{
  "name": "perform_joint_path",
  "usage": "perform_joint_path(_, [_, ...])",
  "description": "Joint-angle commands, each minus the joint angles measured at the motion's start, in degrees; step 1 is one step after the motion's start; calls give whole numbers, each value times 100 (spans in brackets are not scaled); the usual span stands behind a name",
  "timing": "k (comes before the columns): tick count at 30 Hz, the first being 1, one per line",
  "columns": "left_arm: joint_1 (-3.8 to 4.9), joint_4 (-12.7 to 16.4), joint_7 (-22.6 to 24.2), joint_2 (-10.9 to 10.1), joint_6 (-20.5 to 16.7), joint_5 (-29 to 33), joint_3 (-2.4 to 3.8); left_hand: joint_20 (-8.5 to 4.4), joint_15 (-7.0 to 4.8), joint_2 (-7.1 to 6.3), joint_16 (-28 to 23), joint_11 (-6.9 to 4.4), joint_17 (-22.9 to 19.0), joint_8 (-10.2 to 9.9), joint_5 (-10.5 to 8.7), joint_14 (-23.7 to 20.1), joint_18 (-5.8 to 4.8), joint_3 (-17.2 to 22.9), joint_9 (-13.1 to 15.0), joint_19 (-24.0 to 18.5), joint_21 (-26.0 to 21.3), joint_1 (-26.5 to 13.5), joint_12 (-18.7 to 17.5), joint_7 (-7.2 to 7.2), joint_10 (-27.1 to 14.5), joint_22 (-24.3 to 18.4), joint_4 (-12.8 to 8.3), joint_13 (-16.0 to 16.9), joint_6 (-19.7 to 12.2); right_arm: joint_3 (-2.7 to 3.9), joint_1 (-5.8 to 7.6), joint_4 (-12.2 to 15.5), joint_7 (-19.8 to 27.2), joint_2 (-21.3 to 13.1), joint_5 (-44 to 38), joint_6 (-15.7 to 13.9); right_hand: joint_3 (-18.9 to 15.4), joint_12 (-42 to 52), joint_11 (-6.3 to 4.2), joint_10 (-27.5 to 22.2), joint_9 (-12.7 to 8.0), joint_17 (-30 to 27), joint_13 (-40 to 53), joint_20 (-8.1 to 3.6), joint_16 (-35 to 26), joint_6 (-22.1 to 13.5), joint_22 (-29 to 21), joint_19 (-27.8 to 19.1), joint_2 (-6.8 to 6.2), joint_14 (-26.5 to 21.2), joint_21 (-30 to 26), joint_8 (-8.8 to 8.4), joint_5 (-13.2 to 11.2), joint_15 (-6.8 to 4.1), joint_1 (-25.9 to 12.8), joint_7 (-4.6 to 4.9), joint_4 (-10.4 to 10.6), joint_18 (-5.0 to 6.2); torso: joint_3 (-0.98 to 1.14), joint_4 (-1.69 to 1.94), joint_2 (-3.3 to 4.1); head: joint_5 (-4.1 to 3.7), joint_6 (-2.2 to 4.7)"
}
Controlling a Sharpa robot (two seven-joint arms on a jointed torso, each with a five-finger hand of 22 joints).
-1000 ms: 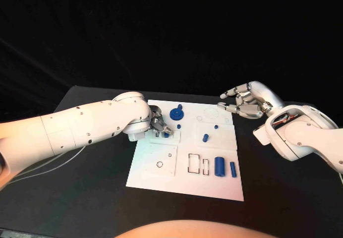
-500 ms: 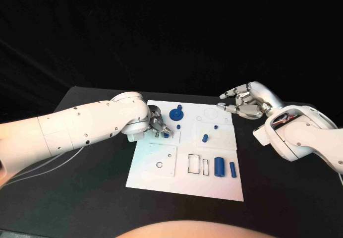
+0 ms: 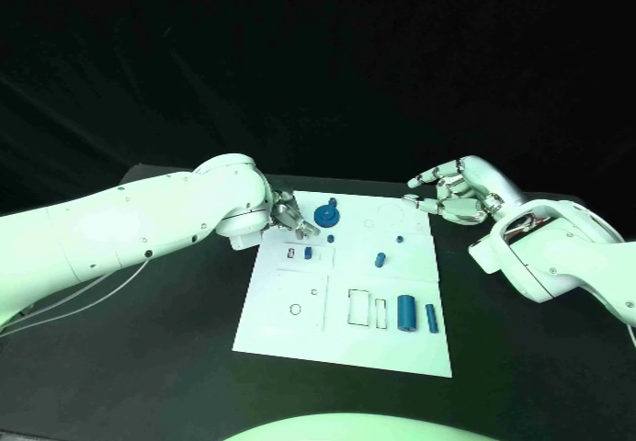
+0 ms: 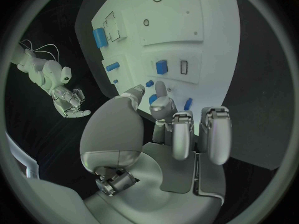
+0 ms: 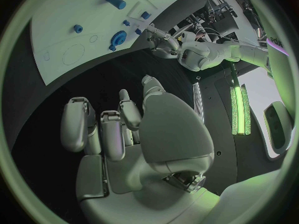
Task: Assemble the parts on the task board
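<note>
Two hands are shown, and the coming move belongs to the nearer one. My left hand hangs over the far corner of the task board on its own side, fingertips pointing in toward the middle of the board. The round blue part stands just beside those fingertips, straight ahead of them, with a short peg rising from its far edge. A small blue piece lies on the board just back from the fingertips, toward my body, next to an outlined slot; its long axis runs roughly from me outward, nearly crosswise to the way the fingers point. In the left wrist view the thumb and one finger reach forward with a speck of blue between them, but I cannot tell whether that speck is pinched or merely lies on the board beyond, so the state of this hand stays undecided. My right hand hovers off the opposite far corner, well apart from every part, fingers loosely bent and separate, holding nothing. Two blue cylinders rest side by side on the near half of the board, far from both hands. I judge that any fitting at the round part falls to the left hand, which need only travel a little forward
</note>
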Motion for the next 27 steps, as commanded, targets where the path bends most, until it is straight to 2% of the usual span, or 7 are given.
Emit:
perform_joint_path(1, [126, -43, -167, -24, 95, -160, 12, -39, -27, 20, 14, 18, 1510, -38, -19, 603, -88, -76, 11, 486, 11, 86, -59, 24, -49, 1333, 11, -35, -28, 0, -5, -1, 52, 0, -9, -17, -31, -23, 11, -47, -5, 515, -9, -16, -33, -6, 223, -36, 3, 344, -33, 27, 37, -32, -41, 1, 2, 35, 1, 3, 4, 0, 15])
perform_joint_path(5, [300, -194, -157, -29, 102, -253, 19, -27, 18, 53, 14, 77, 1510, -179, -12, 603, -67, -226, -42, 431, -33, 231, -270, 102, -180, 1252, 49, -231, -211, 0, -5, -2, 52, 2, -9, -20, -31, -23, 11, -47, -5, 515, -9, -16, -33, -6, 223, -36, 3, 344, -33, 27, 37, -32, -41, 1, 2, 35, -1, 4, 5, 15, 38])
perform_joint_path(7, [351, -277, -149, -15, 75, -285, 20, -8, 54, 70, 14, 122, 1510, -283, -11, 603, -63, -307, -118, 420, -42, 302, -352, 151, -234, 1236, 72, -315, -283, 0, -5, -2, 52, 4, -9, -21, -31, -23, 12, -46, -5, 516, -8, -16, -32, -6, 224, -36, 3, 344, -33, 27, 37, -32, -41, 1, 2, 35, 0, 2, 7, 26, 52])
perform_joint_path(10, [401, -411, -130, 24, 41, -313, 21, 4, 67, 74, 14, 136, 1510, -325, -10, 603, -63, -358, -157, 418, -45, 342, -371, 166, -250, 1233, 78, -341, -291, 0, -5, -3, 52, 8, -9, -23, -34, -19, 12, -43, -6, 521, -4, -16, -30, -7, 224, -36, 3, 345, -33, 27, 37, -32, -45, 1, 2, 35, -4, -1, 10, 29, 66])
perform_joint_path(16, [438, -701, -95, 174, 45, -388, 20, 19, 81, 67, 14, 149, 1510, -374, -12, 603, -61, -448, -207, 414, -49, 379, -389, 183, -269, 1227, 89, -368, -285, 0, -5, -1, 50, 8, -9, -21, -34, -19, 12, -43, -6, 521, -4, -16, -30, -7, 224, -36, 3, 345, -33, 27, 37, -32, -45, 1, 2, 35, -5, 8, 11, 33, 68])
perform_joint_path(21, [443, -1007, -87, 341, 195, -453, 13, 37, 96, 85, 14, 163, 1510, -429, -26, 603, -57, -664, -272, 405, -57, 324, -400, 195, -290, 1214, 105, -398, -252, 0, -5, 0, 52, 11, -10, -19, -34, -19, 12, -43, -6, 521, -4, -16, -30, -7, 224, -36, 3, 345, -33, 27, 37, -32, -45, 1, 2, 35, -6, 4, 11, 54, 63])
perform_joint_path(27, [430, -1385, -48, 541, 415, -537, -38, 48, 103, 118, 14, 171, 1510, -481, -23, 603, -46, -864, -326, 375, -83, 332, -434, 202, -326, 1171, 103, -448, -244, 0, -5, -3, 59, 22, -10, -20, -36, -19, 12, -44, -7, 516, -6, -16, -34, -9, 225, -35, 3, 344, -33, 27, 38, -32, -47, 1, 0, 34, -7, 1, 12, 74, 60])
